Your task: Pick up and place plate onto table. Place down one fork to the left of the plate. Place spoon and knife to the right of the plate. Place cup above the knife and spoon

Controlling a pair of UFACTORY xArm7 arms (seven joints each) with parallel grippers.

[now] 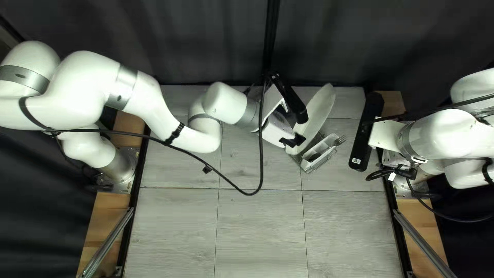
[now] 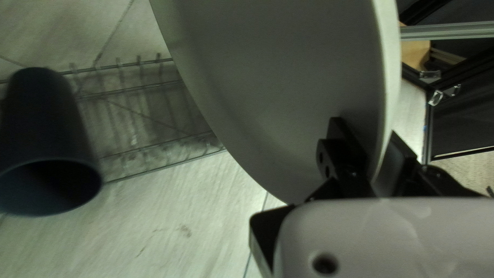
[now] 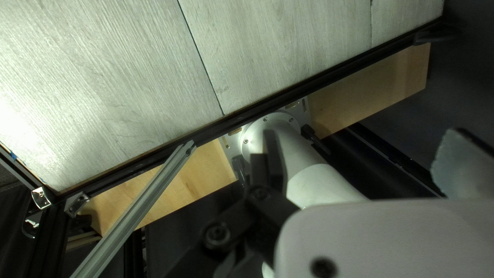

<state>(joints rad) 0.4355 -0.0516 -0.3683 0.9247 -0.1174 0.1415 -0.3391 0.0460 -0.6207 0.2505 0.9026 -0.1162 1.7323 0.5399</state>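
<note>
At the plate [image 1: 319, 116] in the top left view is my left gripper [image 1: 301, 128]. The left wrist view shows that left gripper [image 2: 373, 159] shut on the rim of the white plate [image 2: 288, 87], which is tilted steeply. A dark cup [image 2: 49, 123] is beside the plate, over a clear rack [image 2: 139, 113]. Fork tines [image 1: 340, 139] stick out of a white holder [image 1: 325, 144] on the rack; spoon and knife cannot be made out. My right gripper [image 1: 366, 131] is at the table's right side, and in the right wrist view this right gripper [image 3: 360, 164] stands open and holds nothing.
A black cable [image 1: 247, 192] hangs in a loop across the top left view. The tabletop [image 1: 260, 231] stretches toward the near edge. My right arm's base [image 3: 275, 141] and a metal strut [image 3: 139, 206] show beyond the table's edge in the right wrist view.
</note>
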